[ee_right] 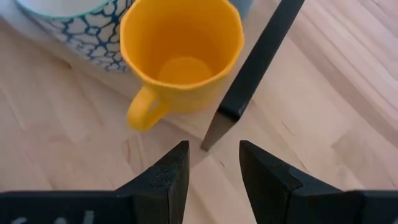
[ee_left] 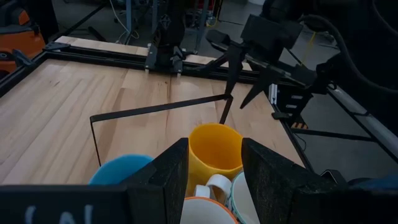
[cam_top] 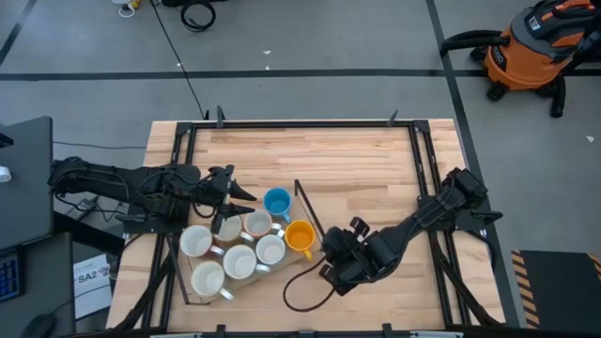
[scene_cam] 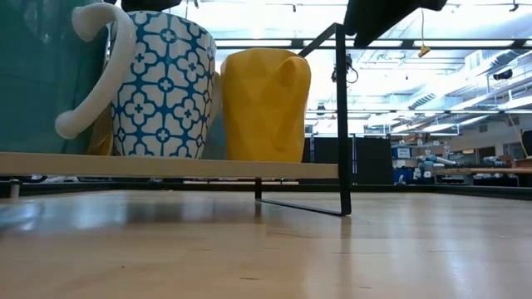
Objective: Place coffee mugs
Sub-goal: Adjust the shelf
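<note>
on the pale wooden desk (cam_top: 357, 160) a thin black wire rack with a light wooden shelf (cam_top: 299, 202) holds a cluster of small round ceramic coffee mugs. from above, eight are visible: a blue mug (cam_top: 277, 201) at the far edge of the group, an orange-yellow mug with a faceted wall (cam_top: 300, 236) at the side nearest the right arm, a reddish-brown mug with a white inside (cam_top: 256, 223), and five white or pale grey mugs (cam_top: 196, 241) packed close together nearer the front. the mugs stand upright and touch or nearly touch one another.

the left tool (cam_top: 246, 194) hangs over the far left part of the cluster, just beside the blue mug. in the left wrist view its two dark fingers (ee_left: 168, 171) stand apart with nothing between them; the orange-yellow mug shows beyond the gap and the blue mug's rim lies beside one finger.

the right tool (cam_top: 328, 254) sits low just beside the orange-yellow mug, on its handle side. in the right wrist view its fingers (ee_right: 171, 174) are parted and empty, with bare desk between them; the mug's handle points toward the tool and a black rack bar (ee_right: 255, 68) runs beside the mug.

at desk height, a blue and white patterned mug (scene_cam: 162, 83) stands next to the yellow one on the shelf.
</note>
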`<state>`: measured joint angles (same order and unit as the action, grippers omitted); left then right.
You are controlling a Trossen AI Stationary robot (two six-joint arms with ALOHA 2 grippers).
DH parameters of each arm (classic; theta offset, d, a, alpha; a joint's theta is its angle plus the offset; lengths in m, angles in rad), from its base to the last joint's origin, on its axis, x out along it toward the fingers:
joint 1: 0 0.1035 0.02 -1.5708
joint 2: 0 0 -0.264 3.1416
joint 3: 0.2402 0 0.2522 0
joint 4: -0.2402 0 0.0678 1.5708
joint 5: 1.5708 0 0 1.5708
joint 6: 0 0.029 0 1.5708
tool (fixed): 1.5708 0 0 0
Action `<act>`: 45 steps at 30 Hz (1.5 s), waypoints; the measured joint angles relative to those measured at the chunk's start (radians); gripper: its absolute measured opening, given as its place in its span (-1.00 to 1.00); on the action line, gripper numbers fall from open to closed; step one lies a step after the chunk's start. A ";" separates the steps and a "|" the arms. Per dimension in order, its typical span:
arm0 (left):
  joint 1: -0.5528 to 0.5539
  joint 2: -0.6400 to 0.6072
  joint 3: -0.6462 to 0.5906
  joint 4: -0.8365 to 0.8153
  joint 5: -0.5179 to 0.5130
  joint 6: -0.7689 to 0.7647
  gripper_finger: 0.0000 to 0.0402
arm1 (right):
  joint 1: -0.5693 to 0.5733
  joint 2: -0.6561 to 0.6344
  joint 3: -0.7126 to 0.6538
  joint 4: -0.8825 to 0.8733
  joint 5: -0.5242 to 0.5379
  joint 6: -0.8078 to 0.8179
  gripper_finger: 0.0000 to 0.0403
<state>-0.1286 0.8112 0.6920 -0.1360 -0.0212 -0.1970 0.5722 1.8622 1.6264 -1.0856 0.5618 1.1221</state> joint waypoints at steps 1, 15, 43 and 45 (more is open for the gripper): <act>0.000 0.000 0.000 0.000 0.000 0.000 -0.22 | -0.004 0.000 0.000 0.003 0.002 0.000 -0.27; 0.000 0.000 0.000 0.000 0.000 0.000 -0.22 | -0.075 0.000 0.000 0.119 -0.018 -0.128 -0.28; 0.000 0.000 0.000 0.000 0.000 -0.001 -0.22 | 0.044 0.001 -0.002 0.237 -0.193 0.117 -0.72; 0.000 0.000 0.000 0.000 0.000 -0.001 -0.22 | 0.066 0.003 -0.002 0.272 -0.201 0.149 -0.72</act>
<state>-0.1285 0.8116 0.6918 -0.1360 -0.0212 -0.1982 0.6380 1.8654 1.6242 -0.8136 0.3613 1.2712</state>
